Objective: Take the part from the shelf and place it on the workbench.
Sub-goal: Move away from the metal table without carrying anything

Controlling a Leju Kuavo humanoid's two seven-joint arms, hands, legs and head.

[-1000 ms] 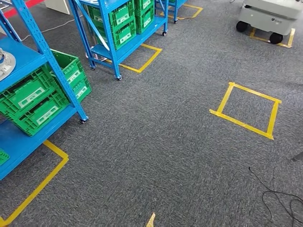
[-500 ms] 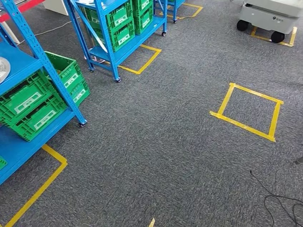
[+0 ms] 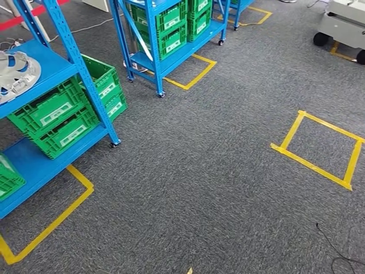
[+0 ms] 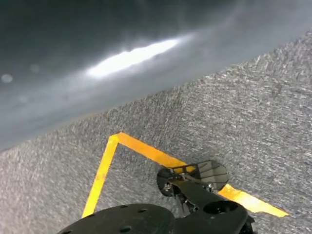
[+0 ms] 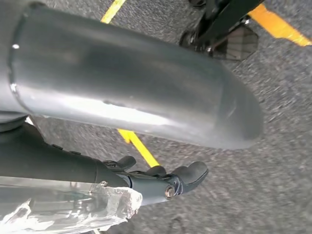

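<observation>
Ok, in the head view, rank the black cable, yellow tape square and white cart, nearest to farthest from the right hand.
Right hand hangs low on the right:
1. Black cable, bottom right.
2. Yellow tape square, right, mid-floor.
3. White cart, top right corner.

A tape line (image 5: 138, 146) crosses the floor below the right hand (image 5: 162, 180). Ahead and left of it, the part (image 3: 17, 71) lies on the shelf (image 3: 51, 68), above crates (image 3: 56, 117). A tape square (image 3: 309, 166) lies ahead to the right.
</observation>
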